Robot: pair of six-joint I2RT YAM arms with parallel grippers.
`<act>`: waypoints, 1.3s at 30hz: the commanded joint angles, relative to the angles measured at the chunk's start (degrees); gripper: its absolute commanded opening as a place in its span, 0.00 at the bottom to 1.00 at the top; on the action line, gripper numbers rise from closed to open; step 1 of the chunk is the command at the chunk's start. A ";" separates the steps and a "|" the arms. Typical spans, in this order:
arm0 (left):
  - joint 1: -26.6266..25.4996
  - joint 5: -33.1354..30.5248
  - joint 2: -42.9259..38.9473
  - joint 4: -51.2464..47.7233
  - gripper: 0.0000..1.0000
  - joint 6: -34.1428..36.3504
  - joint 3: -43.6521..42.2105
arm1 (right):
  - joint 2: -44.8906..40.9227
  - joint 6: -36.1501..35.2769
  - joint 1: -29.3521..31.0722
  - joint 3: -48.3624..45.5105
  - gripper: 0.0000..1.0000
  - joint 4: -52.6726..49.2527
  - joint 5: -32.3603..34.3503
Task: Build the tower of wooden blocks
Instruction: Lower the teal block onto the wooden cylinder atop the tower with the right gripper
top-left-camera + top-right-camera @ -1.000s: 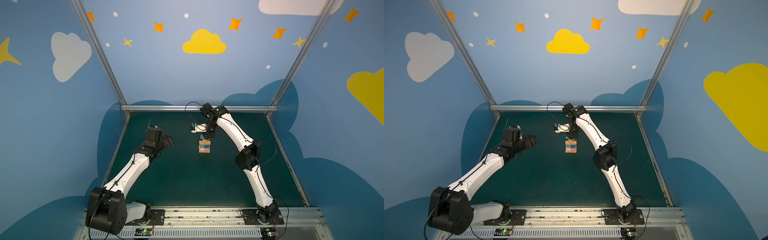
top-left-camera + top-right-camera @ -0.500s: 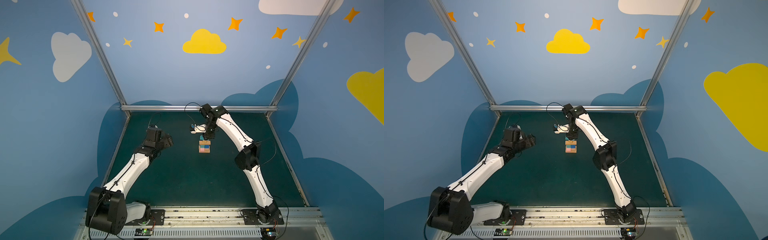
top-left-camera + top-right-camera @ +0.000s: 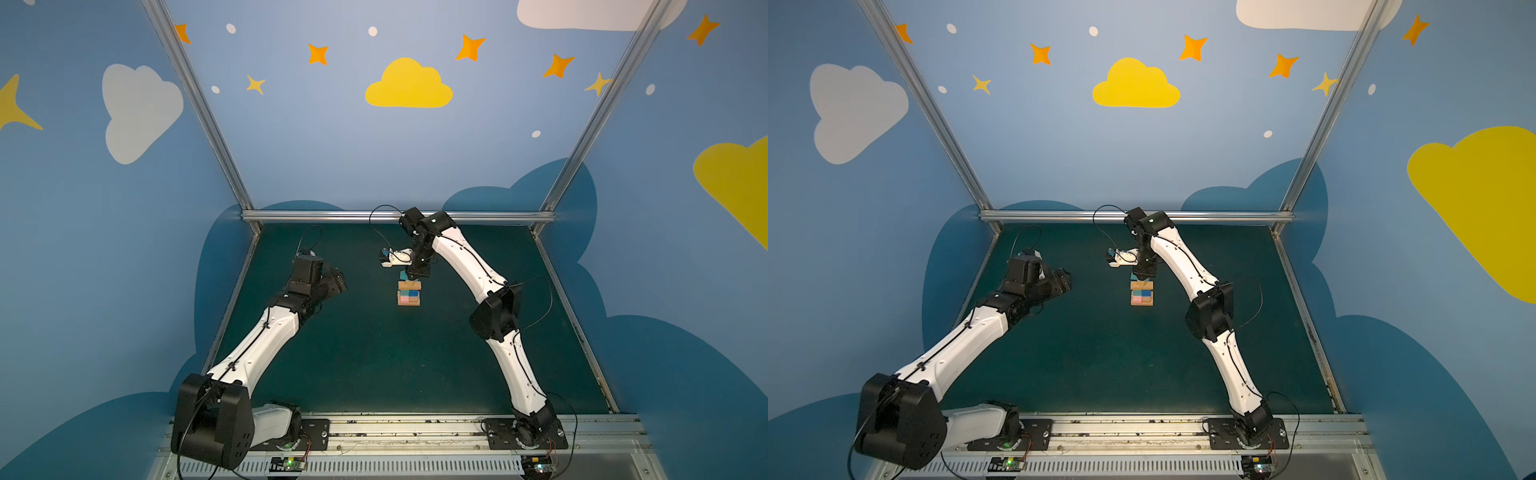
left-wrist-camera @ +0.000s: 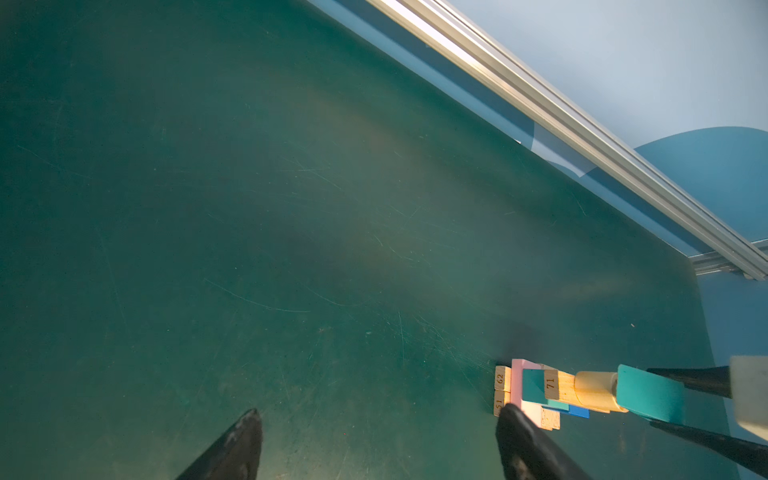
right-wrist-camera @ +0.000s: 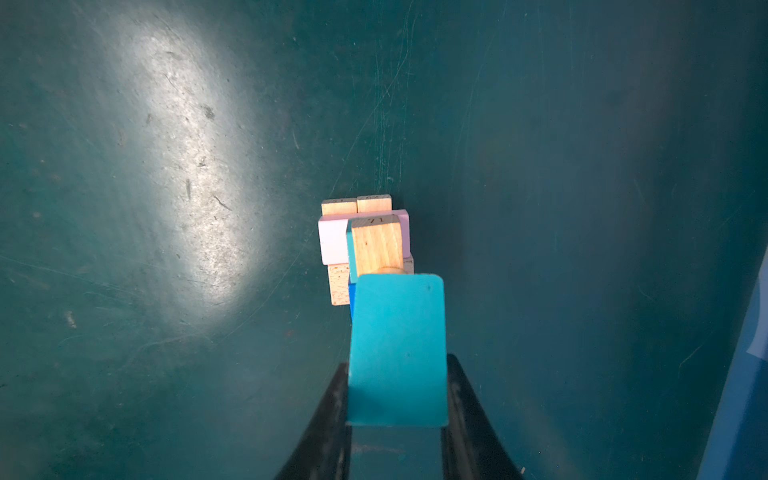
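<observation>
Right gripper (image 5: 397,361), my working tool, is closed partway on the teal piece (image 5: 395,316), clamping it from both sides, and holds it over the tower (image 3: 409,293), which stands mid-mat (image 3: 374,365) toward the back rail (image 3: 395,216). Seen from the left wrist, the teal piece meets the end of the cylinder (image 4: 596,390) that tops the stack; whether it bears weight there I cannot tell. Below the cylinder come a tan bar (image 5: 378,245), a teal cube (image 4: 534,386) and blue cube (image 4: 579,411), a pink bar (image 5: 332,239), then the base bars (image 4: 502,378). To place well, I judge that I should hold the piece level and centred on the narrow cylinder, lower straight, part the jaws slightly and evenly, then lift straight up so neither side drags it. That small round seat is the likely weak point: a sideways nudge could topple the upper layers. Left gripper (image 3: 332,282), wide open and empty, hangs well above the mat to the left, apart from the tower in both top views and not in my path.
</observation>
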 commanded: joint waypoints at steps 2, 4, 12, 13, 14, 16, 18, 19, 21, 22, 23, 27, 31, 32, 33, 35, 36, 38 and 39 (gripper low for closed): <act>0.23 -0.38 0.30 -0.78 0.88 0.64 2.02 | 0.87 -0.56 0.25 -0.93 0.13 -0.31 0.08; 0.23 -0.38 0.25 -0.79 0.88 0.63 2.02 | 0.88 -0.58 0.23 -1.01 0.14 -0.31 0.12; 0.27 -0.38 0.39 -0.79 0.88 0.62 1.99 | 1.04 -0.47 0.23 -1.03 0.17 0.04 0.39; 0.28 -0.38 0.33 -0.79 0.88 0.67 2.02 | 1.14 -0.39 0.23 -1.10 0.18 0.13 0.46; 0.23 -0.38 0.31 -0.79 0.88 0.64 1.94 | 1.14 -0.38 0.27 -1.08 0.19 0.08 0.56; 0.25 -0.42 0.31 -0.87 0.88 0.60 1.96 | 1.14 -0.37 0.23 -1.05 0.21 0.20 0.65; 0.23 -0.47 0.23 -0.87 0.88 0.65 1.93 | 1.10 -0.38 0.22 -1.09 0.22 0.37 0.65; 0.24 -0.47 0.22 -0.87 0.88 0.61 1.93 | 1.14 -0.34 0.23 -1.03 0.22 0.39 0.65; 0.25 -0.47 0.23 -0.87 0.88 0.64 1.93 | 1.19 -0.22 0.27 -1.04 0.25 0.39 0.74; 0.28 -0.47 0.23 -0.95 0.88 0.72 1.93 | 1.14 -0.21 0.23 -1.16 0.26 0.32 0.82; 0.23 -0.47 0.22 -0.96 0.88 0.73 1.93 | 1.13 -0.21 0.23 -1.18 0.26 0.47 0.83; 0.19 -0.47 0.23 -0.96 0.88 0.75 1.93 | 1.05 -0.12 0.23 -1.18 0.29 0.63 0.83; 0.23 -0.56 0.24 -0.96 0.88 0.72 1.92 | 1.05 -0.12 0.23 -1.20 0.31 0.48 0.74; 0.23 -0.56 0.22 -0.96 0.88 0.73 1.93 | 1.05 -0.12 0.23 -1.23 0.32 0.48 0.66; 0.23 -0.56 0.16 -0.95 0.88 0.75 1.93 | 1.06 -0.10 0.23 -1.27 0.32 0.48 0.63; 0.31 -0.56 0.23 -0.94 0.88 0.69 1.93 | 1.05 -0.13 0.23 -1.27 0.33 0.47 0.65; 0.24 -0.56 0.23 -0.96 0.88 0.71 1.93 | 1.06 -0.05 0.23 -1.27 0.34 0.47 0.65; 0.30 -0.56 0.30 -0.96 0.88 0.75 1.93 | 1.09 -0.09 0.27 -1.27 0.35 0.48 0.60; 0.24 -0.56 0.30 -0.96 0.88 0.73 1.93 | 1.14 -0.14 0.23 -1.25 0.35 0.43 0.65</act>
